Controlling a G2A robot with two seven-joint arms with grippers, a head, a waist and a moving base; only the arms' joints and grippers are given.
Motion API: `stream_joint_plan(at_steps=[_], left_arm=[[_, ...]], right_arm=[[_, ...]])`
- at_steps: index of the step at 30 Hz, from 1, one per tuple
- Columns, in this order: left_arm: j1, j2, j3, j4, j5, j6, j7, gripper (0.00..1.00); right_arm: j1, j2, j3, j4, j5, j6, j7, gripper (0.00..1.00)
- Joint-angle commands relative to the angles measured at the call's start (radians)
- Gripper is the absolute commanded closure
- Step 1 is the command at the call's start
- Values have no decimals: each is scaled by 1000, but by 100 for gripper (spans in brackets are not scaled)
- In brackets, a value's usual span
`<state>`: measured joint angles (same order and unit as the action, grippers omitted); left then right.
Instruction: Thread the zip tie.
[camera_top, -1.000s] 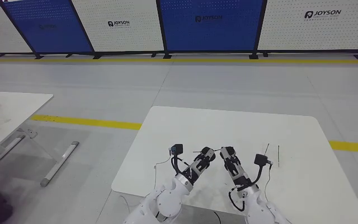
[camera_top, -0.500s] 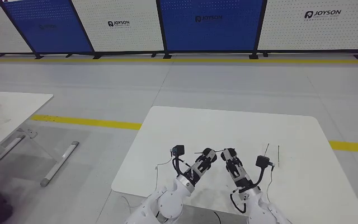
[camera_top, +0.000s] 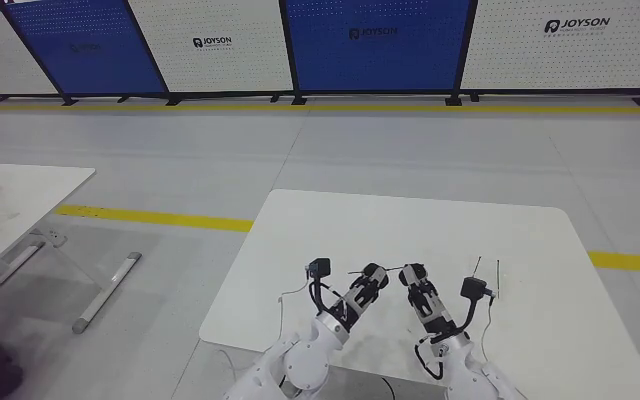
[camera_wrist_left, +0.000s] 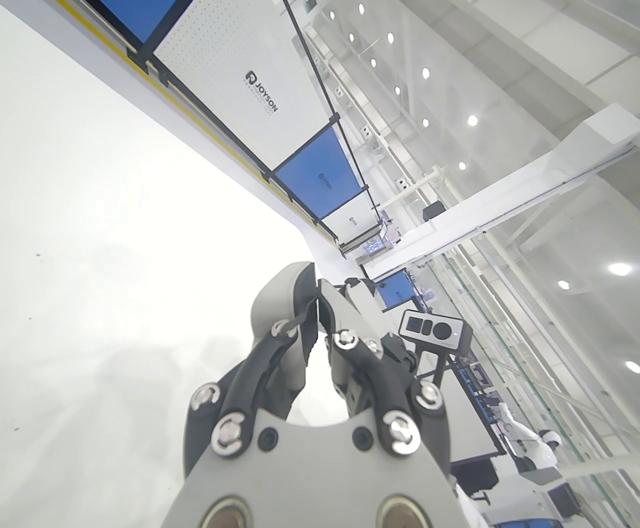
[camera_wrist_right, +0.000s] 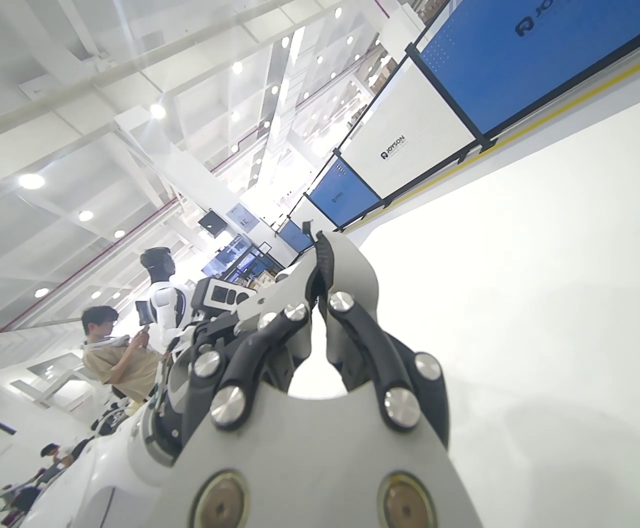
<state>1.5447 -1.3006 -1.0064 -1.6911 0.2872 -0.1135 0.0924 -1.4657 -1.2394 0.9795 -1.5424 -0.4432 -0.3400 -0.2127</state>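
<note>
Low over the near part of the white table (camera_top: 400, 215), my two grippers face each other. The left gripper (camera_top: 372, 272) (camera_wrist_left: 317, 292) is shut on a thin black zip tie (camera_top: 391, 267), whose strand (camera_wrist_left: 301, 315) runs out between its fingers. Just to its right, the right gripper (camera_top: 411, 271) (camera_wrist_right: 318, 252) is shut on the same tie, and a short black end (camera_wrist_right: 306, 229) sticks out past its fingertips. The tie's head and any loop are hidden by the fingers.
Two spare black zip ties (camera_top: 476, 267) (camera_top: 498, 273) lie on the table right of the right arm. The table's near edge runs just under both wrists. A second white table (camera_top: 30, 190) stands far to the left.
The right gripper has shifted a little to the right, widening the gap to the left gripper. The left gripper has barely moved.
</note>
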Motion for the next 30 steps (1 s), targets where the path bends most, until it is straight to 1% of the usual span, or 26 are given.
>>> stream_joint_plan(at_steps=[1,2,3,11,12,13,15,17,18,19,20,22,26,27,30], left_arm=[[0,0,3,-1,-1,-2,-4,15],[1,0,3,-2,-3,-3,-6,4],[1,0,2,-3,-4,-2,-6,1],[7,1,-11,-5,-20,-9,4,0],[7,1,-12,-5,-20,-9,5,2],[8,2,-13,-6,-21,-10,5,9],[9,2,-15,-6,-22,-11,5,18],[9,2,-16,-7,-22,-11,6,35],[9,2,-16,-8,-22,-10,6,39],[9,2,-16,-8,-21,-10,7,46],[9,2,-16,-8,-21,-10,7,51],[9,2,-16,-8,-18,-9,8,55],[7,2,-16,-8,-15,-6,8,67],[7,2,-15,-8,-14,-5,7,73],[5,2,-14,-5,-8,-6,-1,78]], right_arm=[[3,0,-2,3,-3,0,5,100],[4,0,-3,5,-4,0,5,100],[5,-1,-4,6,-5,0,5,100],[8,-5,7,25,3,0,-12,100],[7,-6,9,26,5,0,-14,100],[7,-6,10,26,6,0,-14,100],[5,-8,13,27,4,0,-16,100],[4,-9,15,27,1,0,-17,100],[3,-10,16,27,0,0,-19,100],[2,-11,17,28,-1,0,-20,100],[2,-12,18,28,-1,0,-21,100],[1,-14,19,29,-2,0,-22,100],[0,-17,22,32,-1,0,-27,100],[0,-18,23,32,-1,0,-28,100],[-1,-21,25,33,-2,0,-29,100]])
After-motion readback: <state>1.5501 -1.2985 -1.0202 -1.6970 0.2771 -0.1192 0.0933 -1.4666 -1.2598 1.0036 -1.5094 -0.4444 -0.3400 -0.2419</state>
